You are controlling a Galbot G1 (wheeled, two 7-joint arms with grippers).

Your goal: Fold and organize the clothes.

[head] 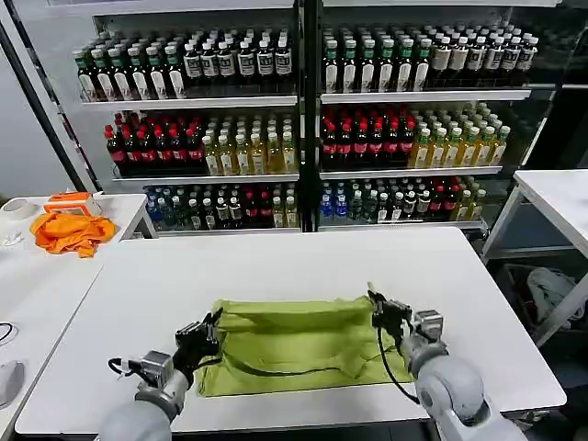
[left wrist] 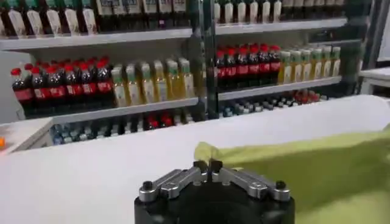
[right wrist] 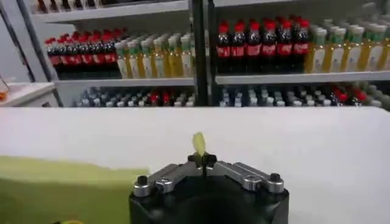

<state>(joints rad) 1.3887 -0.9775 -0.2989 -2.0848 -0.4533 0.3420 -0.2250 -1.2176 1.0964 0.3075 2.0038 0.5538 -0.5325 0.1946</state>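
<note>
Both grippers are pinched shut on the lime T-shirt (head: 299, 344): the left gripper (head: 209, 329) holds its far left corner, the right gripper (head: 379, 306) its far right. Held taut between them, the edge looks ready to fold across the near part of the white table (head: 276, 266).

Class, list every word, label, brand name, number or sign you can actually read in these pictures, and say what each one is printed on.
None can be read.
Bottle labels on the shelves: too small and blurred to read.
T-shirt, pinched by the left gripper and the right gripper: no print visible.
Orange cloth and table: no text.
</note>
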